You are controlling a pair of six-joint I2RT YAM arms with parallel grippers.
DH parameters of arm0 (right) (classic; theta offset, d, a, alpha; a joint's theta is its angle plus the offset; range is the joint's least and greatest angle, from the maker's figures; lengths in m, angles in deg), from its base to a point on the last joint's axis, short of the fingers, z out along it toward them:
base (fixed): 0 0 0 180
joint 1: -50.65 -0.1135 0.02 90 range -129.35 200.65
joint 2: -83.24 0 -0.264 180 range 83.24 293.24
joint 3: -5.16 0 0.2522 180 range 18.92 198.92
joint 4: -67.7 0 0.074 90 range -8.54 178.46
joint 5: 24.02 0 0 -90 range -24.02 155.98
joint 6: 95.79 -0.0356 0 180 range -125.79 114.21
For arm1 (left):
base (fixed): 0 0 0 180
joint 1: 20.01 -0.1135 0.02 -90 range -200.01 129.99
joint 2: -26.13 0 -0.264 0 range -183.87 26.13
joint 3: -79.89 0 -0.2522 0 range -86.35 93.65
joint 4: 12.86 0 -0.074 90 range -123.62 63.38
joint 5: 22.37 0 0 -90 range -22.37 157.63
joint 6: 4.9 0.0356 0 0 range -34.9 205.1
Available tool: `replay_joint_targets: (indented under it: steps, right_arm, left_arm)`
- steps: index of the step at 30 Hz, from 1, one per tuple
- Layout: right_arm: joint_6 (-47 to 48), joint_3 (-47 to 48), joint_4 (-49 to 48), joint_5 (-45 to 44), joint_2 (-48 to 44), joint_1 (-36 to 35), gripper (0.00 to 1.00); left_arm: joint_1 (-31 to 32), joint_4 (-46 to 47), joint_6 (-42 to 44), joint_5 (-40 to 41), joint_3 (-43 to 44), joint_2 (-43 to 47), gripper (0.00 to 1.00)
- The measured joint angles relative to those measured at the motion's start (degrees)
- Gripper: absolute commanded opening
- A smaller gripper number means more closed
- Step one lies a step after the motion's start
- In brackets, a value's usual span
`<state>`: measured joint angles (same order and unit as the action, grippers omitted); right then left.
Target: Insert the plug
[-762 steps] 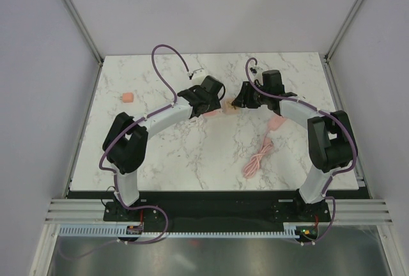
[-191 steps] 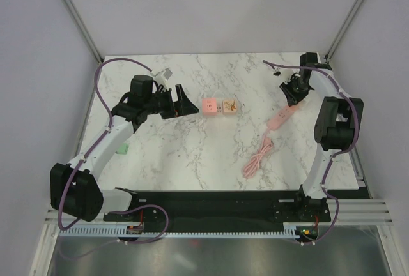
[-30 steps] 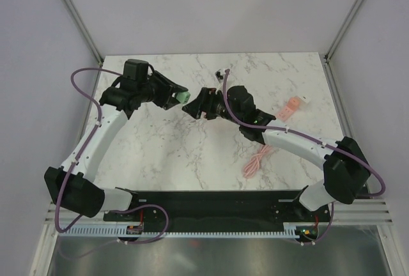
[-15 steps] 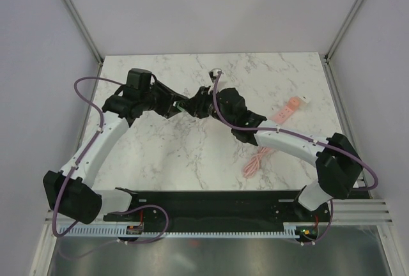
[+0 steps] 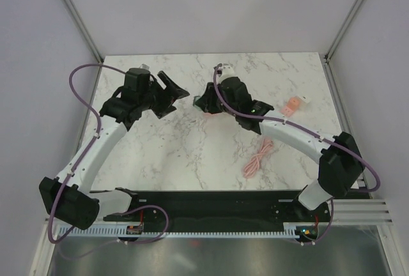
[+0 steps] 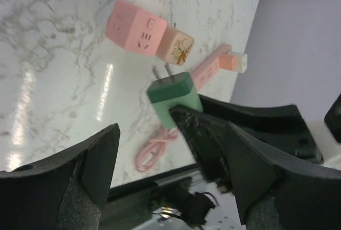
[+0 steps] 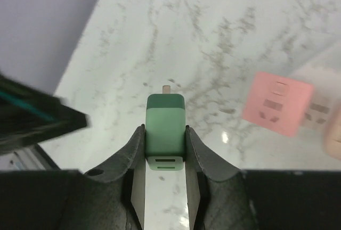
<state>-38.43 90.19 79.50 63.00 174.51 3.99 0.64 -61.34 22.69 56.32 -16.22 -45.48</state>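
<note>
Two arms meet over the middle of the marble worktop (image 5: 192, 154) – and the green plug (image 7: 165, 126) sits with the right one. The right end effector (image 7: 165, 131) pinches it from both sides, its fingers (image 7: 133, 155) pressed flat against the plug's body, with the metal prongs sticking out past the fingertips. The plug is held up off the stone, touching nothing else.

Over to the left end effector (image 5: 176, 96) – it is spread wide with nothing between the fingers, just beside the plug on its left in the overhead view. Its own camera looks straight through the gap and catches the plug from the front, prongs aimed towards the left end effector.

That cube lies on the worktop with its slotted face towards the camera, and a tan cube (image 6: 178, 49) is just beside it with a small gap between. The plug is near the pair but apart from them; a strip of bare marble shows between the prongs and the pink face. From the right wrist, the pink cube sits off to the right of the plug rather than dead ahead.

Further right lies a pink power strip (image 5: 293, 105), and a coiled pink cable (image 5: 257, 159) rests nearer the arm bases, well apart from the cubes.
</note>
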Motion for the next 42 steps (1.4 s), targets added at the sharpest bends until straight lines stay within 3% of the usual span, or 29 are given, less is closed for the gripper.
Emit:
replay_joint_targets:
  steps: [4, 12, 14, 15, 25, 42]
  right_arm:
    - [2.3, -2.6, 11.2, 2.8, -4.1, 8.9, 0.00]
    - [7.4, -1.4, 38.1, 3.1, -13.6, 27.0, 0.00]
    - [8.5, 1.4, 43.5, 3.7, -12.8, 31.4, 0.00]
    - [8.8, 3.3, 46.1, 3.7, -11.8, 33.6, 0.00]
    - [3.2, 10.0, 55.2, 9.2, 2.5, 45.7, 0.00]
    - [-7.5, 20.7, 63.7, 5.2, 15.8, 50.4, 0.00]
  left_arm:
    - [0.0, 1.1, 13.1, 2.9, -0.7, 2.3, 0.78]
    - [0.1, 1.8, 36.0, 3.9, -4.7, 9.8, 0.77]
    - [0.4, 1.9, 39.5, 3.7, -5.0, 11.1, 0.80]
    - [0.7, 2.3, 40.9, 3.7, -5.5, 11.8, 0.99]
    - [4.3, 1.0, 47.3, 1.8, -9.9, 10.9, 1.00]
    - [6.5, 1.1, 48.2, 3.3, -10.5, 17.0, 1.00]
